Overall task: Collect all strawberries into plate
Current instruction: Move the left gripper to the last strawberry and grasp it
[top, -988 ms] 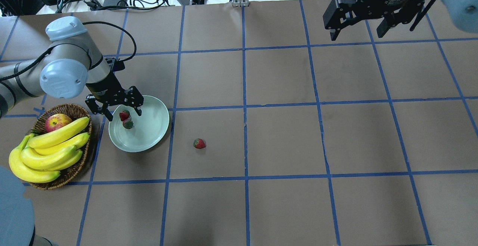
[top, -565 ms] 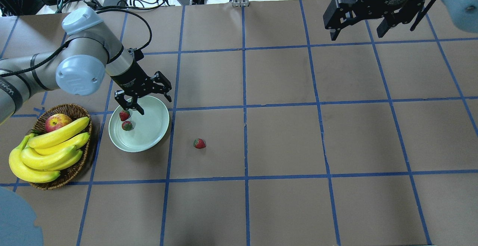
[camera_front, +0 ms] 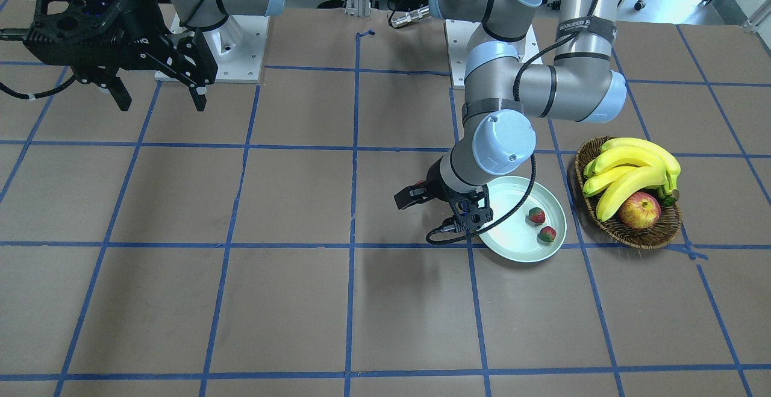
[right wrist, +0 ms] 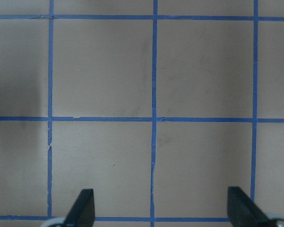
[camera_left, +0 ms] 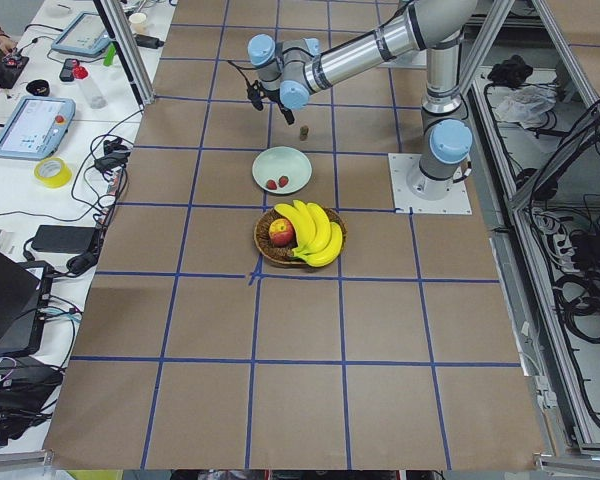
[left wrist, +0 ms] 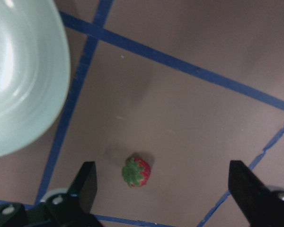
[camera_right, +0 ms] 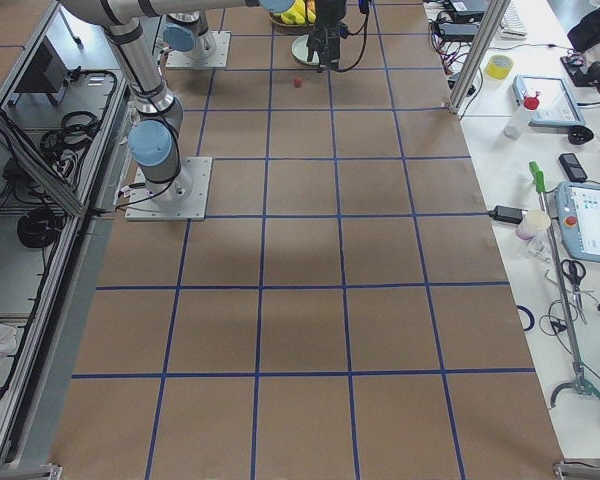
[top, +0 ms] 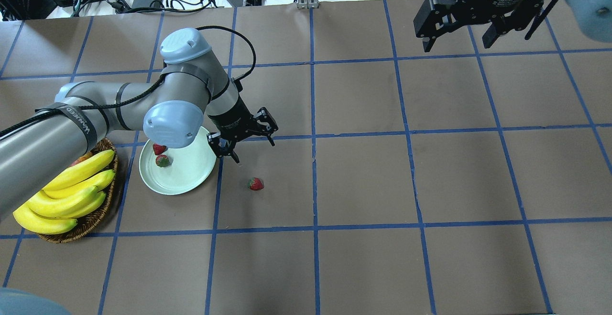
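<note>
On the brown taped table, the last strawberry lies near the plate, under your wide-open left gripper. It's likely light, soft and easily bruised, so pinch its red flanks gently

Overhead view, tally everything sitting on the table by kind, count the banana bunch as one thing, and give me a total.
Strawberries: 3 (2 on the plate, 1 on the table)
Plate: 1
Basket: 1
Banana bunch: 1
Apple: 1
Total: 7
</note>
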`<state>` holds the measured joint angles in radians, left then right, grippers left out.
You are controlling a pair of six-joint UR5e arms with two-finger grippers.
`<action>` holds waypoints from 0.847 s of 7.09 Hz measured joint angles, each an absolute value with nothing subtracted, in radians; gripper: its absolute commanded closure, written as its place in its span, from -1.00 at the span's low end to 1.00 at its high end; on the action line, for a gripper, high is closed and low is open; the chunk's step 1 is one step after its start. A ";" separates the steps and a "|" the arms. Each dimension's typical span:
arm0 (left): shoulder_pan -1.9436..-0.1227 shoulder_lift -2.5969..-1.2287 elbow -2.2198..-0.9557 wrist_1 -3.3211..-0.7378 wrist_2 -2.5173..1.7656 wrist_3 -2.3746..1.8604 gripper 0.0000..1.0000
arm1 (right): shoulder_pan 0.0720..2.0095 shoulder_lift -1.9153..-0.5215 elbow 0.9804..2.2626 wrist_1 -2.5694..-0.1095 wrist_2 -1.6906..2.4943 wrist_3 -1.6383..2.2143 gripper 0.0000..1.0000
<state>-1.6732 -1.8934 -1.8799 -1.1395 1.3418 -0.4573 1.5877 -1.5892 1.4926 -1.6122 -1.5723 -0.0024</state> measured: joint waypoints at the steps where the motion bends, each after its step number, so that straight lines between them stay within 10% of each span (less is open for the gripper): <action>1: -1.682 -1.895 -1.904 -1.121 1.344 -0.456 -1.00 | 1.588 -1.589 1.493 -1.612 -1.572 -0.002 -1.00; 5: -1.687 -1.907 -1.959 -1.115 1.356 -0.427 -1.00 | 1.587 -1.589 1.493 -1.612 -1.572 -0.002 -1.00; 6: -1.687 -1.909 -1.979 -1.116 1.357 -0.416 -0.75 | 1.587 -1.589 1.493 -1.612 -1.572 -0.003 -1.00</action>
